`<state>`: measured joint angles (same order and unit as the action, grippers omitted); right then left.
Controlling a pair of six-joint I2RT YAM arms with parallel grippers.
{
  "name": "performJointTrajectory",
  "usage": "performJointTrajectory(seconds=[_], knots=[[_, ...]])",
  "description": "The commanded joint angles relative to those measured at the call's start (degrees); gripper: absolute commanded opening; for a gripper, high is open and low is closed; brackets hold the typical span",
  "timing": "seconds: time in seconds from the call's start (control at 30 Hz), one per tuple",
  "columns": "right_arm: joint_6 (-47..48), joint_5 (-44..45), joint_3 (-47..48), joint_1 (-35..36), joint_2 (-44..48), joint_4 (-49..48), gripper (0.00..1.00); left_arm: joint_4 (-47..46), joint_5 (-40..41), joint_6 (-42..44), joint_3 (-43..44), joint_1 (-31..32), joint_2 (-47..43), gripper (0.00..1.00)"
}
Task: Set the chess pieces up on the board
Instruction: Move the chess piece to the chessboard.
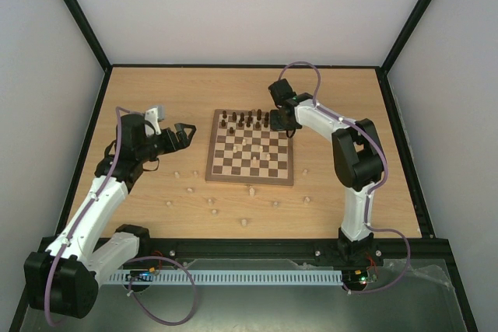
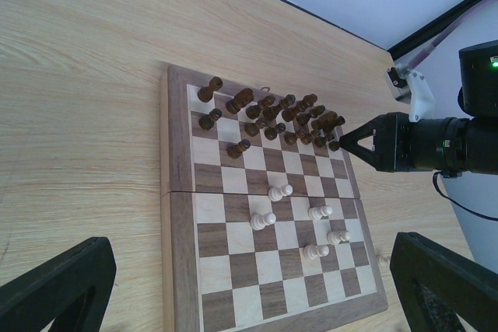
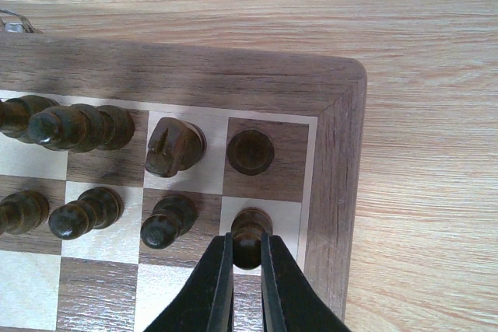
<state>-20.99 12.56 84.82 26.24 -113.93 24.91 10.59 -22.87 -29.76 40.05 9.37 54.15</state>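
While the left gripper [image 1: 184, 134] hangs with its jaws spread wide, grasping nothing, over the bare surface [image 1: 140, 91] at the board's 9 o'clock side, the right gripper [image 3: 247, 253] is clenched on a dark pawn [image 3: 250, 227]. That pawn sits over the pale square in the outermost column of the board [image 2: 177, 231], second row in from the far edge, near the board's 1 o'clock corner in the top view. Whether its base touches the square or hangs just above it cannot be told.

In the right wrist view a round-topped dark piece [image 3: 250, 151] stands upright on the corner square just beyond the pawn, at its 12 o'clock. Most of the other dark pieces [image 1: 245, 120] crowd the two far rows along the board's 12 o'clock edge, some of them tilted or leaning together.

Five pale pieces [image 2: 280, 190] stand apart from one another around the middle of the board. More pale pieces [image 1: 211, 200] lie scattered on the surface off the board, from its 4 o'clock round to its 8 o'clock.
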Motion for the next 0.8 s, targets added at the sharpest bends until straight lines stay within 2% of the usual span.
performJointTrajectory(seconds=[0.0,0.4,0.6,0.77], knots=[[0.27,0.99,0.67,0.22,-0.33,3.6,0.02,-0.49,0.17,0.5,-0.34,0.16,0.1,1.0],[0.43,0.76,0.46,0.22,0.39,4.36,0.03,-0.48,0.24,0.49,-0.47,0.17,0.19,1.0],[0.41,0.88,0.26,0.22,1.12,4.6,0.09,-0.61,0.17,0.65,-0.59,0.29,0.25,1.0],[0.6,0.86,0.51,0.22,3.21,5.26,0.19,-0.54,0.82,0.69,-0.27,0.88,0.63,1.0]])
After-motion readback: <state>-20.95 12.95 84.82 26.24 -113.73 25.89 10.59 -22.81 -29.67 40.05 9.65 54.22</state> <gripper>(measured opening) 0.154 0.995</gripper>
